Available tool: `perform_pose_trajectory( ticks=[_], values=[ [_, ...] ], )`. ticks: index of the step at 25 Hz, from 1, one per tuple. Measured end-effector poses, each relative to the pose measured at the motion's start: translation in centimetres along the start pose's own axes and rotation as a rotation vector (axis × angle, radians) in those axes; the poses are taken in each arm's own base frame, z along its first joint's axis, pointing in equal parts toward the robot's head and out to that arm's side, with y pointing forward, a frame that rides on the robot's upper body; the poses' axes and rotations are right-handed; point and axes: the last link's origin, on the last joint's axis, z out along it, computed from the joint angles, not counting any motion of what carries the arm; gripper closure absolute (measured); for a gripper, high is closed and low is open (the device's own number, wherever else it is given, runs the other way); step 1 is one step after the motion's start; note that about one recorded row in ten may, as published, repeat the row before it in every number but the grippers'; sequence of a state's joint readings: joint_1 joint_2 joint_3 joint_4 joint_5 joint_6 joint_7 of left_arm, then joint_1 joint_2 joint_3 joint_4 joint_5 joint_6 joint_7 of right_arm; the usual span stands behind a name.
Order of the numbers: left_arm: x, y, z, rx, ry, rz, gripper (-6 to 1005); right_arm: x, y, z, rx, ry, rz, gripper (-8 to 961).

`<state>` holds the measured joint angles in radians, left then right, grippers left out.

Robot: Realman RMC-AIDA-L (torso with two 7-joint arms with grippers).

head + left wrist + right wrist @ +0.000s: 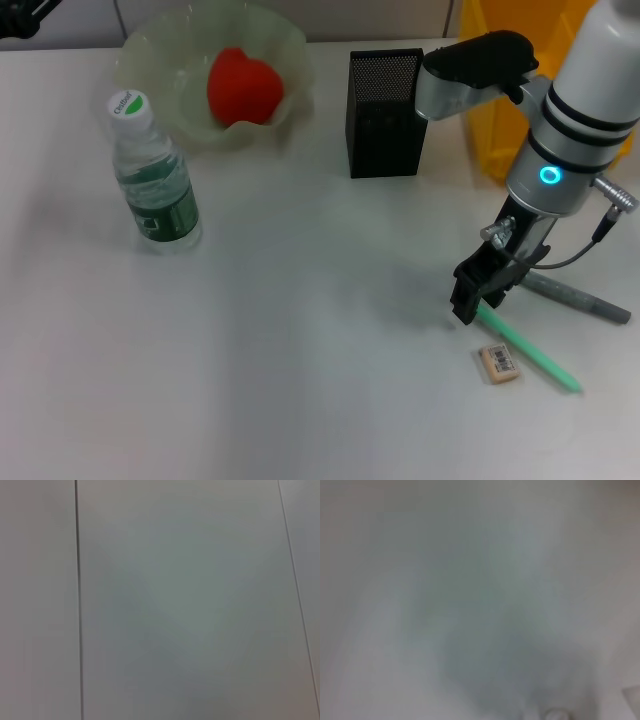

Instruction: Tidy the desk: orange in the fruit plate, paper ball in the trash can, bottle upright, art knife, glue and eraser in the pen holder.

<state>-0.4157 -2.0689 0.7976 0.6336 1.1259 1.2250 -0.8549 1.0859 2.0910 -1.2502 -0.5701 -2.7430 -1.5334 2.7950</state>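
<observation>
The orange (243, 86) lies in the pale green fruit plate (150, 55) at the back of the desk (300, 380). The bottle (153, 180) stands upright to the plate's front left. The black mesh pen holder (384, 112) stands at the back centre, with the yellow trash can (490, 90) behind my right arm. My right gripper (468, 298) is down at the far end of a slim green stick (530, 352). A grey stick (578, 297) lies just right of it. Which one is the art knife or the glue I cannot tell. The eraser (499, 363) lies in front of the gripper. The paper ball is out of view.
A dark part of my left arm (22, 16) shows at the far back left corner, parked. The left wrist view shows only pale wall panels, and the right wrist view only a blurred pale surface.
</observation>
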Motion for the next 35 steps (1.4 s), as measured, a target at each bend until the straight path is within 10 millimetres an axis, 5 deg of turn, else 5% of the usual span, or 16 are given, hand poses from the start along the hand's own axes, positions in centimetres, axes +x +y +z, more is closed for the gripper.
perform_pose_trajectory(
  ticks=[4, 31, 35],
  values=[
    [-0.08, -0.01, -0.19, 0.002, -0.001, -0.001, 214, -0.11, 0.06, -0.08, 0.001, -0.002, -0.002, 563],
    [-0.18, -0.24, -0.72, 0.018, -0.001, -0.003, 214, -0.16, 0.11, 0.57, 0.035, 0.029, -0.025, 644],
    [-0.22, -0.24, -0.81, 0.019, -0.003, -0.004, 213, -0.13, 0.11, 0.6, 0.036, 0.032, -0.026, 753]
  ],
)
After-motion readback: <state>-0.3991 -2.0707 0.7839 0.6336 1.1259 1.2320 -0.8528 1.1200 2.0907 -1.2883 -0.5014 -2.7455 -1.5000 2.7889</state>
